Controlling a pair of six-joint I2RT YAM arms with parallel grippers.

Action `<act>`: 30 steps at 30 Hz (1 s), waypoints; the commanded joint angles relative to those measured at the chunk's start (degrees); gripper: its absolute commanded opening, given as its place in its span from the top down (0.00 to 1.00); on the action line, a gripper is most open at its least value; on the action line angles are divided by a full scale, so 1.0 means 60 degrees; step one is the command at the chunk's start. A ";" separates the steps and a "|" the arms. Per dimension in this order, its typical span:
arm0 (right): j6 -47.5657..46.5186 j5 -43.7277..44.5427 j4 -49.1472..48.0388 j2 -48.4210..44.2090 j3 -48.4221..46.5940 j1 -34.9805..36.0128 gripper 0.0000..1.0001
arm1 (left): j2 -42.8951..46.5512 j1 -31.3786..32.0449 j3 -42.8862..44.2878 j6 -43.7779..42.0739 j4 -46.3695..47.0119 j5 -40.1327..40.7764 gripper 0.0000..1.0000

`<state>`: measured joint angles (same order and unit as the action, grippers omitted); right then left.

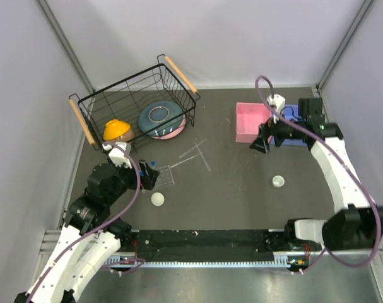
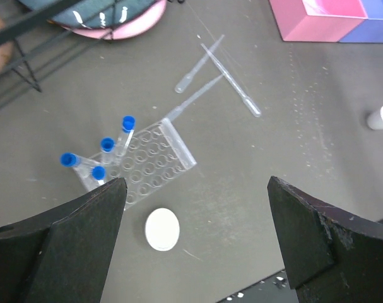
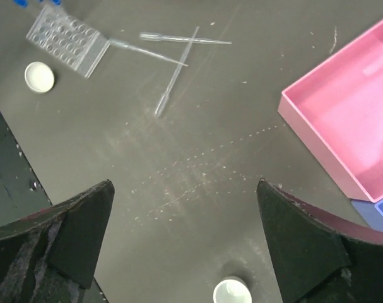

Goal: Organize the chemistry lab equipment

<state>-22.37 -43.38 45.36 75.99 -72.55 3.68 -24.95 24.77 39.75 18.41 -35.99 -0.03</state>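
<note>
1. As far as the views show, the sorting is barely begun: the clear tube rack lies flat toward the left edge of the tabletop. Four blue-capped tubes cluster at one end of it, tilted at odd angles; whether any sits in a well cannot be told.
2. Three thin rods lie loose and crossed near the middle. One white cup sits just beside the rack on its near-edge side, and the other cup is well apart, toward the right edge.
3. The pink tray near the far edge looks almost bare; whether a rod lies in it is too faint to tell.
4. The left pincer hovers above the rack and the cup beside it, fingers spread wide, holding nothing.
5. The right pincer hangs just beside the pink tray, likewise spread and empty.
</note>
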 commanded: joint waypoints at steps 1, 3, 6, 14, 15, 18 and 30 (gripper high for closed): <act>-0.0097 -0.1180 -0.1551 -0.1733 0.1933 -0.0028 0.01 | -0.0556 -0.0042 0.0363 0.1688 0.0680 -0.0844 0.01; 0.0298 -0.0727 -0.3125 -0.2378 0.2874 -0.0042 0.01 | -0.0835 -0.0042 0.0509 0.2524 0.0651 -0.1150 0.01; 0.0755 -0.0315 -0.4553 -0.3696 0.4865 -0.0232 0.01 | -0.1450 -0.0013 0.0612 0.3579 0.0826 -0.1574 0.01; 0.1106 -0.0155 -0.4777 -0.4066 0.4871 -0.0570 0.01 | -0.3500 0.1958 0.1460 0.4956 0.0873 0.0483 0.01; 0.1106 -0.0125 -0.4763 -0.4051 0.4842 -0.0570 0.01 | -0.3735 0.2313 0.1650 0.5045 0.0726 0.0982 0.01; 0.1165 -0.0124 -0.4748 -0.4036 0.4812 -0.0570 0.01 | -0.5269 0.3383 0.2601 0.5572 -0.0167 0.2770 0.01; 0.1106 0.0051 -0.4763 -0.4080 0.4827 -0.0570 0.01 | -0.9549 0.3840 0.5488 0.5632 -0.1240 0.3126 0.01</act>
<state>-15.79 -42.96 19.18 52.36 -41.32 0.93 -77.82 47.44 68.49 52.45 -43.42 18.50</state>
